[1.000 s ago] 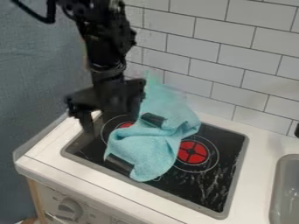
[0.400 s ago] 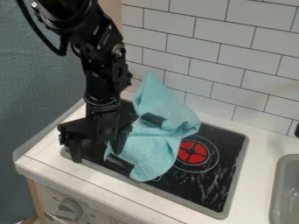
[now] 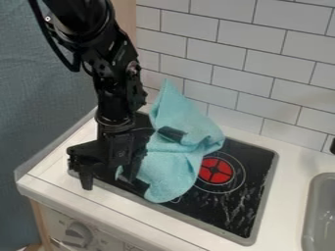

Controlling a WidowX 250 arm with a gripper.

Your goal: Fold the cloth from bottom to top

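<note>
A crumpled light-blue cloth (image 3: 171,169) lies across the left and middle part of the black stove top, with its upper end rising to a point near the tiled wall. A dark strip crosses its middle, and another dark piece is at its lower left edge. The gripper (image 3: 108,183) hangs low over the stove's front left edge, left of the cloth. Its fingers stand wide apart with nothing between them. The right finger (image 3: 131,169) overlaps the cloth's lower left edge; whether it touches, I cannot tell. Part of that edge is hidden behind the finger.
A red burner (image 3: 216,170) shows to the right of the cloth. White counter (image 3: 272,139) surrounds the stove, a grey sink (image 3: 321,213) is at the right edge, and a tiled wall (image 3: 262,63) stands behind. A knob (image 3: 78,234) is on the front panel.
From above the stove's back left part, the gripper has moved down and toward the front left edge, then slightly lower. Most of the cloth keeps its place.
</note>
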